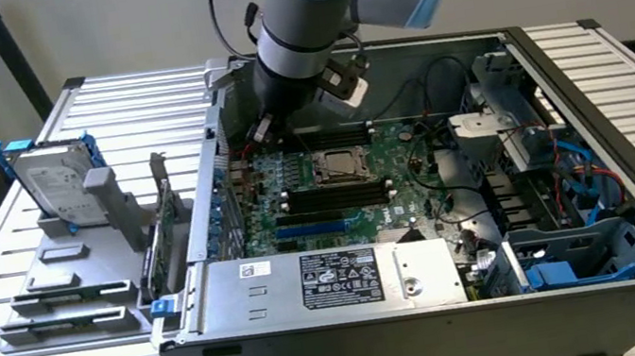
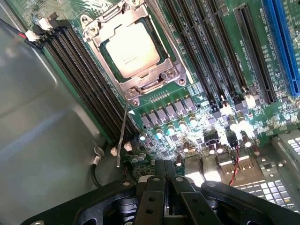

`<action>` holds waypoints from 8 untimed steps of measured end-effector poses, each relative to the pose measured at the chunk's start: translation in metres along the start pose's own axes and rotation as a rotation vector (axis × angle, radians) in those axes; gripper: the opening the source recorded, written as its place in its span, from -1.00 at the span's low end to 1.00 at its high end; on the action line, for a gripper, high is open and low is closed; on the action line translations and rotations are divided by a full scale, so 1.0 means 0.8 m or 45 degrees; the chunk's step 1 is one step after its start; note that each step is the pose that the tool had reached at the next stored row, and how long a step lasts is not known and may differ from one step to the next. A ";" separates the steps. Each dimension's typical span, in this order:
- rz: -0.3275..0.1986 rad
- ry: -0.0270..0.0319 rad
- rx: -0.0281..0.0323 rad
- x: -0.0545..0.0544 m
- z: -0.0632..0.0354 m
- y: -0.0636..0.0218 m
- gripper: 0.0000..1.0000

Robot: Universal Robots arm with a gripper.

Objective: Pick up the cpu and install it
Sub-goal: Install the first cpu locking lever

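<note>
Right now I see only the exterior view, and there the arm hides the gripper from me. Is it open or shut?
Observer: In the wrist view the gripper is shut, its fingertips pressed together with nothing between them.
Operator: Does it touch the cpu?
Observer: No. The cpu lies in its socket, silver top up, apart from the gripper, with a metal frame around it.
Operator: Is anything sticking out near the socket?
Observer: Yes. A thin metal rod runs out from the frame's corner, beside the black memory slots.
</note>
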State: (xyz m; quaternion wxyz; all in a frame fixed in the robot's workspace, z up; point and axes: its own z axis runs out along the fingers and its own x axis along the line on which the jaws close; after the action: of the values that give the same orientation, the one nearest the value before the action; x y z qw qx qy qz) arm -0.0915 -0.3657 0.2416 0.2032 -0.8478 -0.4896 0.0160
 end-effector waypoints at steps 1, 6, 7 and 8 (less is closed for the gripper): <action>0.013 0.0053 -0.0024 0.000 0.000 0.000 -0.79; 0.065 0.0274 -0.0112 0.000 0.000 -0.001 -0.79; 0.069 0.0295 -0.0126 0.000 0.001 -0.001 -0.79; 0.071 0.0307 -0.0138 0.001 0.001 -0.002 -0.79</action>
State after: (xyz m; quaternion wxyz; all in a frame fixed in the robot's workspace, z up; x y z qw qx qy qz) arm -0.0928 -0.3642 0.2416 0.2040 -0.8623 -0.4634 0.0088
